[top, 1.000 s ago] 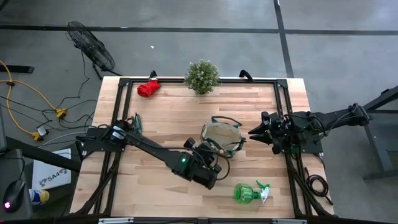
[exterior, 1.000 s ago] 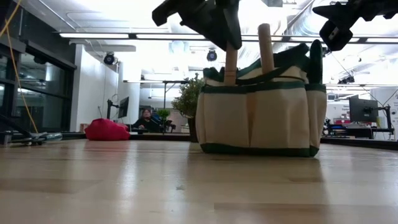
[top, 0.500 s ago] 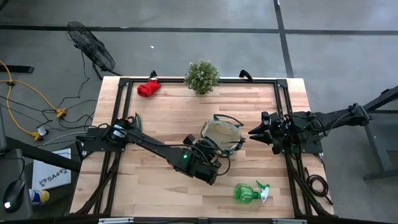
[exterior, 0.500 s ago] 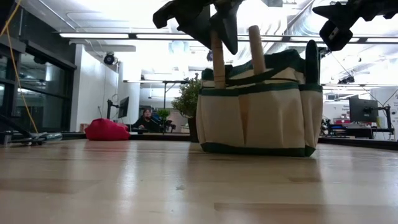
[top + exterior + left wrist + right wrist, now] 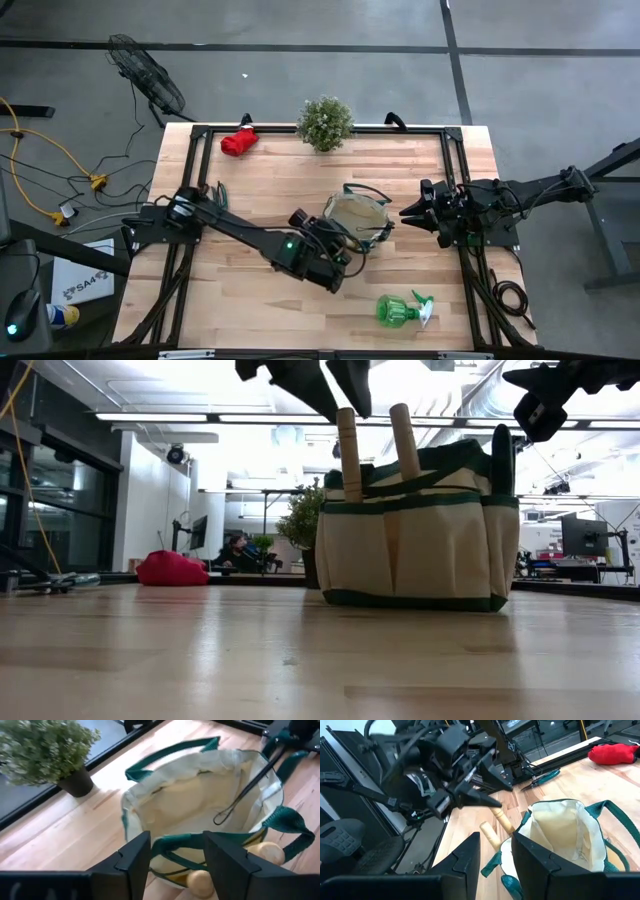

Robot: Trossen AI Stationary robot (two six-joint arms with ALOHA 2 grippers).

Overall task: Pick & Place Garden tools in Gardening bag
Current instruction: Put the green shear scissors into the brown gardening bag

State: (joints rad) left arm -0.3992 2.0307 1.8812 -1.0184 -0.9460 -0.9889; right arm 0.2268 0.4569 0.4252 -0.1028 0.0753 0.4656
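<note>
Above the gardening bag [image 5: 418, 525] at mid-tabletop [image 5: 260, 190], the left gripper [image 5: 332, 382] hovers with fingers spread, clear of two wooden trowel handles [image 5: 348, 450] standing in an outer pocket. Beside the bag waits the right gripper [image 5: 408, 213], its fingers slightly parted, holding nothing.

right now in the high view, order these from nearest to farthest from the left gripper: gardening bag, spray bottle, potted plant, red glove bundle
From the left gripper:
1. gardening bag, right beside it at table centre
2. spray bottle, near the front edge on the right arm's side
3. potted plant, at the far edge
4. red glove bundle, far edge on the left arm's side
</note>
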